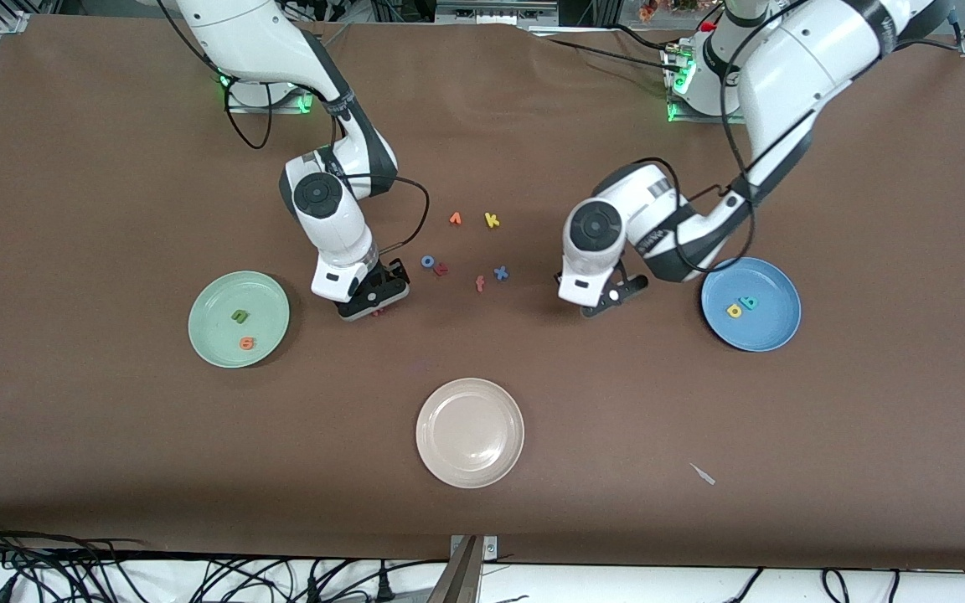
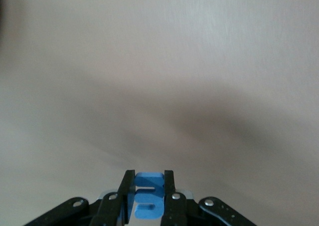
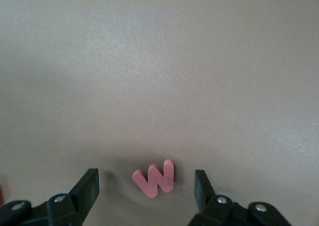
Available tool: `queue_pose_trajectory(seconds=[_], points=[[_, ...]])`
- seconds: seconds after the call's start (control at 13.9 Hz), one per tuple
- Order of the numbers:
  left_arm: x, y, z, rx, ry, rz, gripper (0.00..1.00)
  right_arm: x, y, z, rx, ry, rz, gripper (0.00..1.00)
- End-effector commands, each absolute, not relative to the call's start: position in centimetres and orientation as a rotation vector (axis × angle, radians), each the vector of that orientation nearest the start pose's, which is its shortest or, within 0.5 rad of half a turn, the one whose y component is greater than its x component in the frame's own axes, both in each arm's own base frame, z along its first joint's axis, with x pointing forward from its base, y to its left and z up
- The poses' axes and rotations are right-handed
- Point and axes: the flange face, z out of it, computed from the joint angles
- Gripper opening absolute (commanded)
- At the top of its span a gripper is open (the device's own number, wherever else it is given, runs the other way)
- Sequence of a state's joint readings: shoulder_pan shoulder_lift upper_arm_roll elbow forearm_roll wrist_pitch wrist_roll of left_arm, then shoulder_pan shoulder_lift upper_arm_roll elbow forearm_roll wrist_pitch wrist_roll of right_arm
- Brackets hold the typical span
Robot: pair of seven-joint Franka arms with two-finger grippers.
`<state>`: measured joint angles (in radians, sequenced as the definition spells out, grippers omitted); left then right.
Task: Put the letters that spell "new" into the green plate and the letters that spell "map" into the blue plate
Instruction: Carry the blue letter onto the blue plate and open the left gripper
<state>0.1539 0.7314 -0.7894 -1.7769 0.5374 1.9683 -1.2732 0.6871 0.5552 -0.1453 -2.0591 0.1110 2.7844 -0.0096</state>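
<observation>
This is looking like a robotics laboratory; two white jointed robot arms [image 1: 340, 209] are standing on bases bolted along one edge of a wide surface covered in brown sheet [image 1: 114, 435], with green indicator lights [image 1: 305, 105] glowing at those bases; black cables [image 1: 156, 578] are trailing in a tangle along the edge nearest the front camera; aluminium framing [image 1: 499, 12] is showing above the bases; nothing domestic is appearing anywhere.

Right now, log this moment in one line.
left gripper: shut on blue m | right gripper: open around salmon w | green plate: n, e
</observation>
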Motion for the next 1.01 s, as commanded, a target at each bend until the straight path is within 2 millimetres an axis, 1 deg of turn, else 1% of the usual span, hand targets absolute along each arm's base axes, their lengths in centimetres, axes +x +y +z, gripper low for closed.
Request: queue_pose_trajectory(seconds=[0.0, 0.07, 0.14, 0.29, 0.43, 0.5, 0.65, 0.79, 0.86, 0.94], points=[[56.6, -26.0, 23.0, -2.906, -0.33, 0.434, 0.0, 52.0, 30.8, 17.6, -3.01, -0.78, -0.309, 0.86], [57.5, -24.1, 23.3, -2.912, -0.226, 0.463, 0.0, 52.0, 30.8, 17.5, -3.009, -0.787, -0.307, 0.86], [58.4, -21.8, 23.3, -2.917, -0.125, 0.493, 0.0, 52.1, 30.6, 17.5, -3.01, -0.785, -0.307, 0.86], [59.7, -17.6, 23.5, -2.935, 0.016, 0.531, 0.0, 52.0, 30.5, 17.3, -3.016, -0.767, -0.295, 0.86], [60.5, -13.9, 22.9, -2.932, 0.169, 0.581, 0.0, 51.4, 29.9, 16.6, -3.027, -0.754, -0.266, 0.86], [61.1, -11.8, 22.4, -2.923, 0.245, 0.601, 0.0, 51.3, 29.6, 16.4, -3.032, -0.75, -0.26, 0.85], [62.1, -8.3, 22.0, -2.912, 0.404, 0.626, 0.0, 51.3, 29.6, 16.4, -3.032, -0.745, -0.26, 0.84], [62.6, -5.5, 21.4, -2.899, 0.522, 0.654, 0.01, 51.3, 29.6, 16.5, -3.032, -0.743, -0.26, 0.81], [62.6, -4.5, 21.1, -2.891, 0.568, 0.668, 0.03, 51.4, 29.6, 16.5, -3.032, -0.743, -0.26, 0.81], [62.7, -3.7, 21.0, -2.887, 0.596, 0.675, 0.09, 51.4, 29.6, 16.6, -3.03, -0.745, -0.264, 0.77]])
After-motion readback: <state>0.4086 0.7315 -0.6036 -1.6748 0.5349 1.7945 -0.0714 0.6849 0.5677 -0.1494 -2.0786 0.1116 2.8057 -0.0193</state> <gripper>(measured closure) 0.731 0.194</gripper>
